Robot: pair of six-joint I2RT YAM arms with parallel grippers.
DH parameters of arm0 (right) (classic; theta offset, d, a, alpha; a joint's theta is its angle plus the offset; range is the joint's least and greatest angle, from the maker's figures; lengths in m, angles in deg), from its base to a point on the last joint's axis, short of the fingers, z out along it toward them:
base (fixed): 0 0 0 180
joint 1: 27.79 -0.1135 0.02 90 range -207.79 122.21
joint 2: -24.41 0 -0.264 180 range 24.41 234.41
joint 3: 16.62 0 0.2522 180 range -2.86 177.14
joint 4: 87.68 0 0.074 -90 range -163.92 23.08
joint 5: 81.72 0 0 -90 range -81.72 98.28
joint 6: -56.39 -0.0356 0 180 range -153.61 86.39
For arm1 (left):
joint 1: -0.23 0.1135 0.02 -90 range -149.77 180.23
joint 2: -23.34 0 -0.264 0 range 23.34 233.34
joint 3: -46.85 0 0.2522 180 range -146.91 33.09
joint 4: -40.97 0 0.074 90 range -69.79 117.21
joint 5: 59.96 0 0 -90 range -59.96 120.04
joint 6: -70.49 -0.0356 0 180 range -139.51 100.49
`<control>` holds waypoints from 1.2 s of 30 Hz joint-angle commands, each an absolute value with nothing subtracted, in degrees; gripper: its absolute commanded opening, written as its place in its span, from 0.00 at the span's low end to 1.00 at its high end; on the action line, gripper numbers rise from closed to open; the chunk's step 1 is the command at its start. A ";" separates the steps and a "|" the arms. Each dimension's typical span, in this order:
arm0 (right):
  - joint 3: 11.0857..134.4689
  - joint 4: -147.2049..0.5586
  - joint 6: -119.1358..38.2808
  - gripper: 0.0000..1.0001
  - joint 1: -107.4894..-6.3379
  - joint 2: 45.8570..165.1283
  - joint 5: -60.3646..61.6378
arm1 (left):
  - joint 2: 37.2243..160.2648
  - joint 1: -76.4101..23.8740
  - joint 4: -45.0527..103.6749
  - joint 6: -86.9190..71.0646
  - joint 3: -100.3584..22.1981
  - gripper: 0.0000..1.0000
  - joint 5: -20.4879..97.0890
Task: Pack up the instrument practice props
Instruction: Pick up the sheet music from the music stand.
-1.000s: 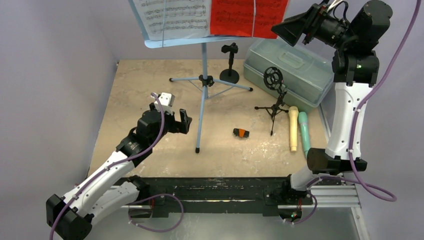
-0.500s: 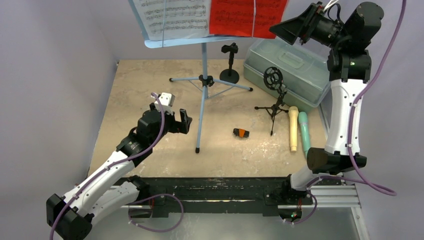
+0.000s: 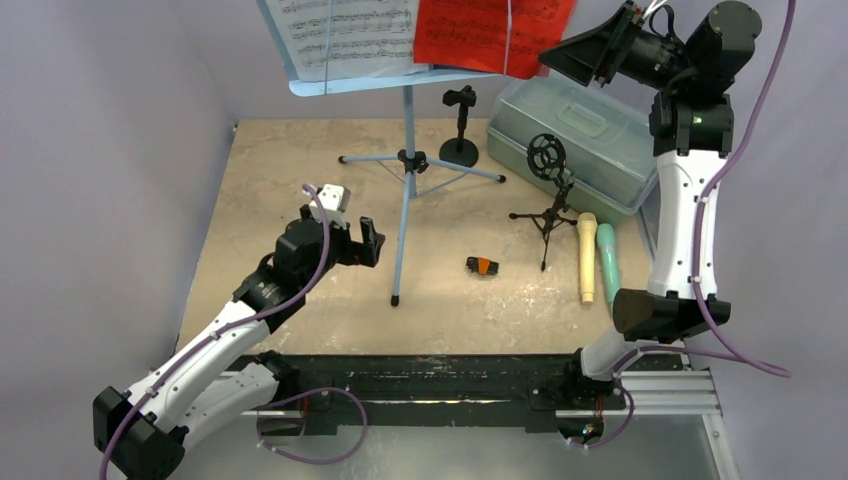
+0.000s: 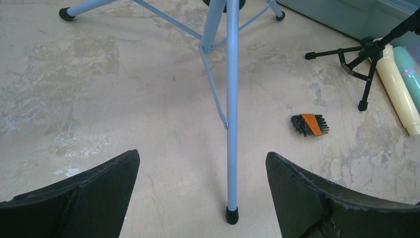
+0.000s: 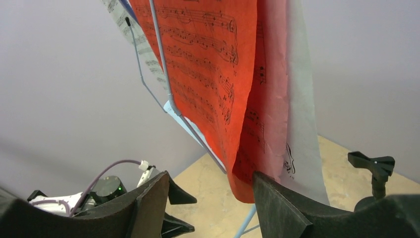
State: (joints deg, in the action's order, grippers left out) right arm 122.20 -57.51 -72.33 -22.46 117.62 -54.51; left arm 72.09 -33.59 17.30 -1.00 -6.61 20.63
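Two microphones (image 3: 587,255), two mic holders (image 3: 459,152), one rack (image 3: 408,120) — left gripper (image 4: 202,154) and right gripper (image 5: 209,174) both spread apart.

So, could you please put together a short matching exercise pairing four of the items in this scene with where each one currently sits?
Things:
1. red music page
2. cream microphone
3. hex key set
4. round-base mic holder

Places:
A. standing upright just left of the plastic case
B. lying flat alongside the teal microphone
C. up on the rack, near the open right fingers
D. lying between the rack's near leg and the tripod mic holder

Pairs: 1-C, 2-B, 3-D, 4-A.
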 commanded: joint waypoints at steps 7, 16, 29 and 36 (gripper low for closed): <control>129.10 -61.04 -71.64 0.69 -22.24 120.37 -55.06 | 72.21 -33.35 19.20 0.26 -9.69 0.98 21.68; 130.23 -68.69 -76.97 0.60 -22.25 121.84 -57.12 | 72.56 -33.42 19.64 1.16 -9.89 0.98 22.75; 134.40 -74.17 -79.68 0.22 -22.38 124.66 -53.46 | 72.72 -33.36 20.34 3.19 -10.34 0.98 24.60; 140.64 -63.60 -70.10 0.00 -22.36 124.01 -47.79 | 73.00 -33.42 20.70 4.46 -10.52 0.98 25.60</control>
